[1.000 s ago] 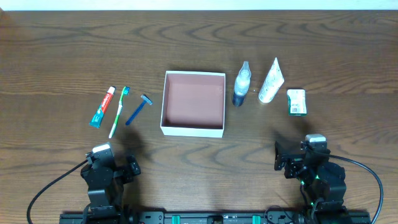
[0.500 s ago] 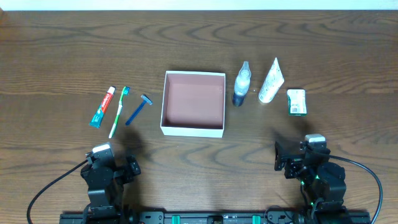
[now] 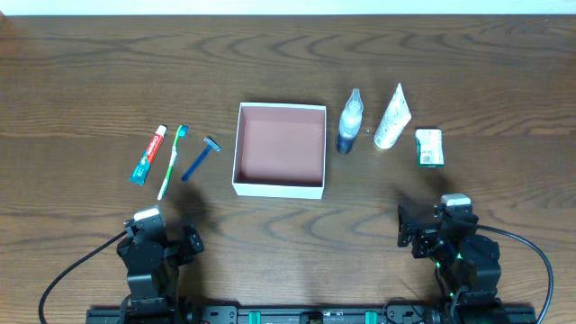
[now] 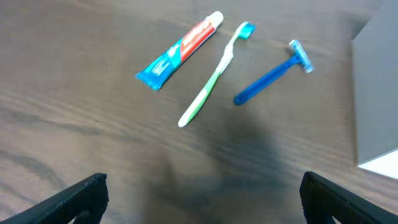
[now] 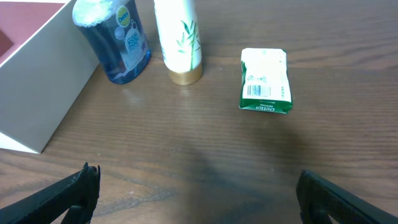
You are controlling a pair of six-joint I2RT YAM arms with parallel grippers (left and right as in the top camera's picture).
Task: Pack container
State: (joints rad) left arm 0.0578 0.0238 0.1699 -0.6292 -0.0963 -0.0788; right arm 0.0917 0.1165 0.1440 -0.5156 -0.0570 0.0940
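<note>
The container [image 3: 238, 151], a shallow square box with white walls and a pinkish-brown inside, sits mid-table and holds nothing; its wall shows in the left wrist view [image 4: 376, 87] and the right wrist view [image 5: 43, 93]. Left of it lie a toothpaste tube [image 3: 149, 154] [image 4: 180, 50], a green toothbrush [image 3: 172, 162] [image 4: 214, 74] and a blue razor [image 3: 200, 157] [image 4: 273, 73]. Right of it lie a blue bottle [image 3: 349, 121] [image 5: 115, 40], a white tube [image 3: 392, 117] [image 5: 178, 37] and a green-and-white packet [image 3: 429, 147] [image 5: 265, 80]. My left gripper [image 4: 202, 199] and right gripper [image 5: 199, 199] are open and empty near the front edge.
The arm bases stand at the front left [image 3: 148, 256] and front right [image 3: 454, 247], with black cables trailing beside them. The dark wooden table [image 3: 288, 54] reaches to a white strip at the far edge.
</note>
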